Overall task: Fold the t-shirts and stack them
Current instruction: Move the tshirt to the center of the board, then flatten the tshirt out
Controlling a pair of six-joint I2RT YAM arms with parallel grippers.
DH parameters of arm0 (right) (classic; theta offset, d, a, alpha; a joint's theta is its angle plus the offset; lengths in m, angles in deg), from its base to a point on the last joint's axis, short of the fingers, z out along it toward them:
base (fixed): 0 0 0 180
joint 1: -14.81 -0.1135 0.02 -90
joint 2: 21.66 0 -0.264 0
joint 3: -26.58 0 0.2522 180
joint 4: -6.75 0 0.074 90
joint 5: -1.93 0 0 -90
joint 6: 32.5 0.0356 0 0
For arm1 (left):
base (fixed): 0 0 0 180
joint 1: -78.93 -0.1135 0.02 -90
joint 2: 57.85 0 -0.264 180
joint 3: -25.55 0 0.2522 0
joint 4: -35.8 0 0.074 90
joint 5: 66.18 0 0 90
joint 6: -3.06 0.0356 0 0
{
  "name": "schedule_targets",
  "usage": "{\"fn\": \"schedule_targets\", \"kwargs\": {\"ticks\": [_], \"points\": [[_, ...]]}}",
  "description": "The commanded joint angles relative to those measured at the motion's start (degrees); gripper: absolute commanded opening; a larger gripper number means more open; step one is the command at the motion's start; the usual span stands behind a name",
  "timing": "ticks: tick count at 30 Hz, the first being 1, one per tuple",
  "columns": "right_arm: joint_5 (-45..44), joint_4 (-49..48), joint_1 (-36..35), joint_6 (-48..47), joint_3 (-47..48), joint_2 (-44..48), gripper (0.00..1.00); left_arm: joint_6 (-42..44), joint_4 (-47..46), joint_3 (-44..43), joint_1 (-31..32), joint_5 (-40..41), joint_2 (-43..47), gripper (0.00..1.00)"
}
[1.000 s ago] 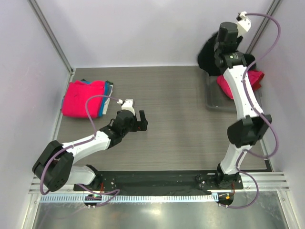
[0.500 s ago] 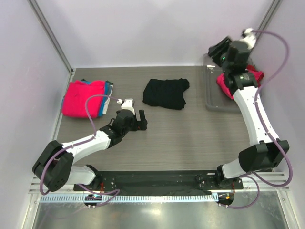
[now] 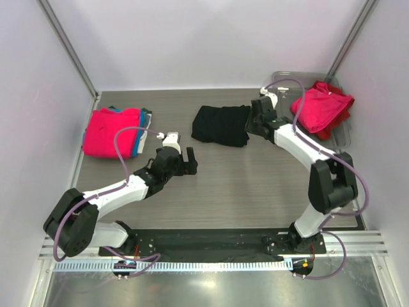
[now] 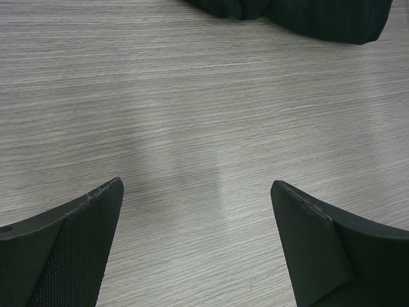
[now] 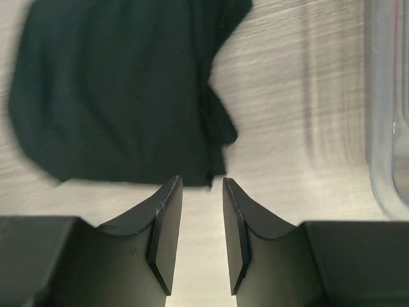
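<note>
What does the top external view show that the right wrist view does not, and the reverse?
Only the top view: the folded pink stack at far left, the open left tool, and the pink shirts in the tray. Only the right wrist view: the narrow, empty gap in the right tool. Both: the black t-shirt lying on the table, and a tray wall.

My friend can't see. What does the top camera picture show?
A rumpled black t-shirt lies in the middle, with the right gripper at its right edge, holding nothing. The left gripper hangs open. A folded pink stack sits left, a clear tray of pink shirts right.
</note>
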Motion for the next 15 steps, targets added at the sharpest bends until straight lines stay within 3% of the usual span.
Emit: {"fn": "schedule_targets", "kwargs": {"ticks": [1, 10, 15], "points": [[-8.04, -1.08, -0.2, -3.0, 6.11, -6.82, 0.38, 0.7, -0.66, -2.0, 0.19, 1.22, 0.78, 0.98], [-18.33, 2.96, 0.24, -2.83, 25.52, -24.22, 0.38, 0.87, -0.66, -1.82, 0.19, 1.49, 1.05, 0.98], [-19.66, 5.16, 1.99, -2.57, 32.57, -30.91, 0.38, 0.96, -0.66, -1.83, 0.19, 1.49, 0.87, 0.98]]}}
